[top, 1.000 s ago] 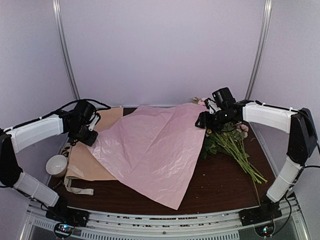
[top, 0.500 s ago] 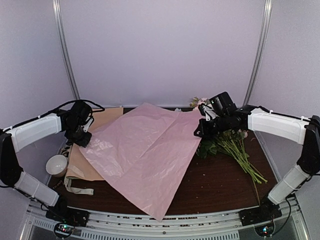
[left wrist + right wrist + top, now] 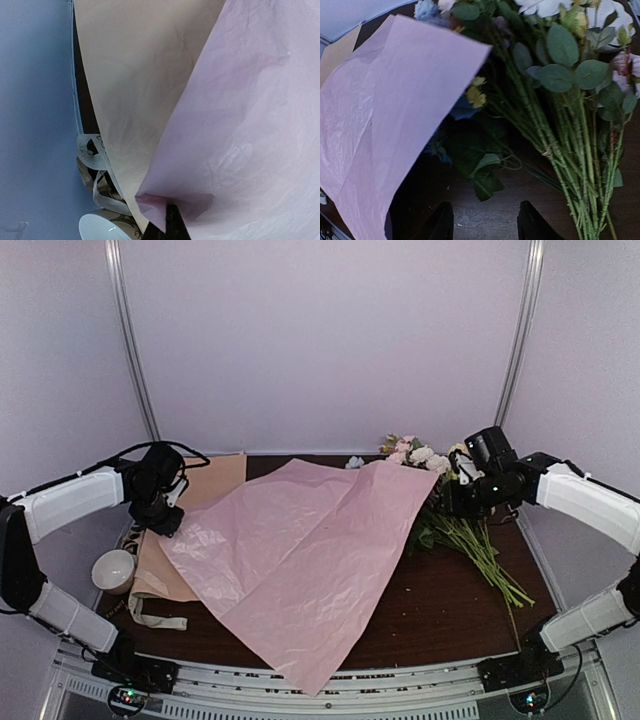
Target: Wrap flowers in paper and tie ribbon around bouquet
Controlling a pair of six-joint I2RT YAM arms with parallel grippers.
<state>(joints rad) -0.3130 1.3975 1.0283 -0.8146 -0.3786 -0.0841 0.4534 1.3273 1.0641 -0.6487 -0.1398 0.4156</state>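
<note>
paper (image 3: 300, 560) — pink side up, spread | flowers (image 3: 475, 545) — lying right | ribbon (image 3: 150, 618) — loose, left

Top external: fixed high behind the arm bases, facing forward and down over the whole table (image 3: 440, 620) to the back wall; wide, distant. Left wrist: very close, facing along the left gripper (image 3: 167, 225) onto the paper (image 3: 250, 125) edge. Right wrist: low and near, facing past the right gripper (image 3: 485, 220) to the flowers (image 3: 570, 150). All three views share the paper; top and right wrist share the flowers.
</note>
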